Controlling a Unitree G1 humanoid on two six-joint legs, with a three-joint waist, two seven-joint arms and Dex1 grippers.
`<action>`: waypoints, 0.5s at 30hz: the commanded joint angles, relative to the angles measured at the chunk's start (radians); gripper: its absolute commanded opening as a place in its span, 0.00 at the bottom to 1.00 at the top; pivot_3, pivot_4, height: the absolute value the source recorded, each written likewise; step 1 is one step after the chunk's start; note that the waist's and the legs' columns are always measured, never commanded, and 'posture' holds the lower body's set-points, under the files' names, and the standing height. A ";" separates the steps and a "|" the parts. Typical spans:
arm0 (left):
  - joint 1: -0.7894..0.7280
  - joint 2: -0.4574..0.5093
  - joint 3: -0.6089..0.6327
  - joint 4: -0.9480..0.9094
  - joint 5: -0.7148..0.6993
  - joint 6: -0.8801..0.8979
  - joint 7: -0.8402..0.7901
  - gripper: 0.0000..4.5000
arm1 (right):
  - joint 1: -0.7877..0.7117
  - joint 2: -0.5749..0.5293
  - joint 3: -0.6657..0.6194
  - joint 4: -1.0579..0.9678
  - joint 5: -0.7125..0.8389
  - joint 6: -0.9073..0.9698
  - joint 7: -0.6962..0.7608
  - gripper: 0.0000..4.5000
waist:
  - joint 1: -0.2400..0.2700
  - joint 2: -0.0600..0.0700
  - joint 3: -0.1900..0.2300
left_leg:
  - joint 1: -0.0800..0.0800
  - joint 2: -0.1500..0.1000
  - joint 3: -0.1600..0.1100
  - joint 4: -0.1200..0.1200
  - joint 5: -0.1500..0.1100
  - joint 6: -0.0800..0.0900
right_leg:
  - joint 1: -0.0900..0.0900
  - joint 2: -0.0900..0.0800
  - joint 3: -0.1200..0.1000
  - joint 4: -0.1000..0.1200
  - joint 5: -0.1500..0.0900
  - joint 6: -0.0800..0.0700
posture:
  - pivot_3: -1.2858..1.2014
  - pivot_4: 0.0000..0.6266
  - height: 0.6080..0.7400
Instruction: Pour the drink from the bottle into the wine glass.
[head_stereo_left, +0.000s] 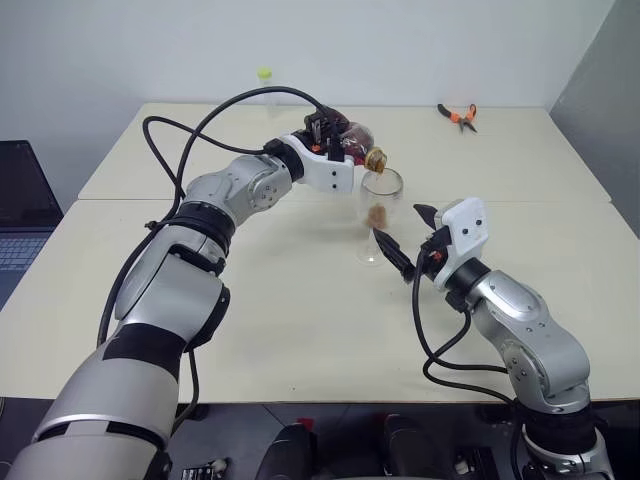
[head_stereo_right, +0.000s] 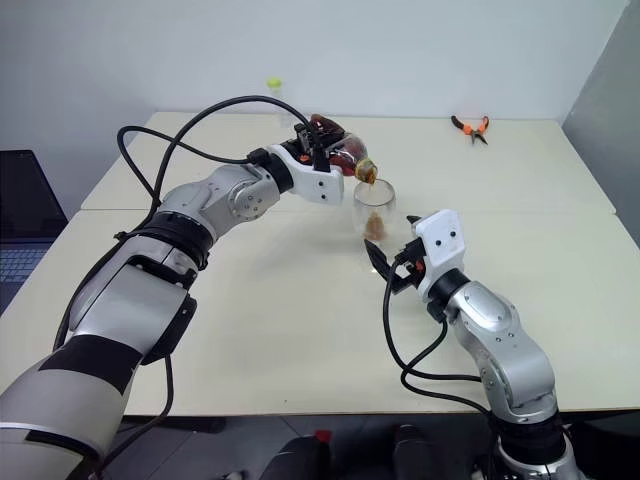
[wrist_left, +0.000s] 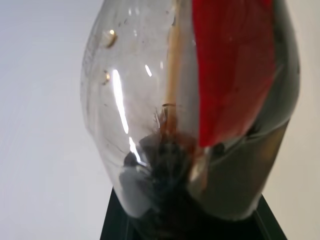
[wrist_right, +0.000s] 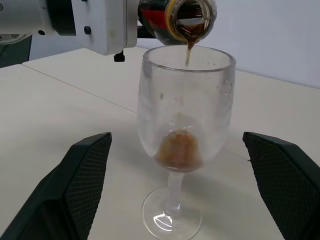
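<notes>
Right gripper (head_stereo_left: 404, 244): nearest the camera, its two black fingers (wrist_right: 82, 170) are standing wide apart, holding nothing, flanking the glass without touching it and pointing level toward it.

Wine glass (wrist_right: 186, 120): the clear, colourless stemmed glass with a rounded bowl is standing upright on its flat round foot, on the pale cream table (head_stereo_left: 300, 330) just beyond the right gripper.

Drink (wrist_right: 179, 150): the dark brown, cola-like liquid is falling in a thin stream from the bottle's mouth into the bowl and pooling, foamy, at its bottom.

Bottle (head_stereo_left: 352, 140): the small clear plastic bottle with a bulbous body and red label is lying tilted almost level above the glass, its uncapped mouth over the rim.

Left gripper (head_stereo_right: 318, 140): it is clamping the bottle's body, fingers closed tight on it, arm reaching across from the left.

Far edge: a thin clear tube with a yellow-green top (head_stereo_left: 264, 82) is standing near the wall, and orange-handled pliers (head_stereo_left: 458, 116) are lying at the far right.
</notes>
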 joint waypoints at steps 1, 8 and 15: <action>-0.054 0.017 0.001 -0.008 0.000 -0.012 0.030 0.15 | -0.002 0.000 -0.003 -0.026 -0.005 -0.018 0.003 1.00 | 0.000 0.000 0.000 | 0.000 0.000 0.000 0.000 0.000 0.000 | 0.000 0.000 0.000 0.000 0.000 0.000 | 0.52 0.24 1.00; -0.063 0.020 -0.010 -0.002 0.008 -0.017 0.038 0.15 | 0.000 0.003 -0.002 -0.026 -0.003 -0.017 0.004 1.00 | 0.000 0.000 0.000 | 0.000 0.000 0.000 0.000 0.000 0.000 | 0.000 0.000 0.000 0.000 0.000 0.000 | 0.52 0.24 1.00; -0.067 0.021 -0.014 0.009 0.014 -0.014 0.044 0.15 | 0.002 0.005 -0.002 -0.026 -0.003 -0.017 0.004 1.00 | 0.000 0.000 0.000 | 0.000 0.000 0.000 0.000 0.000 0.000 | 0.000 0.000 0.000 0.000 0.000 0.000 | 0.52 0.24 1.00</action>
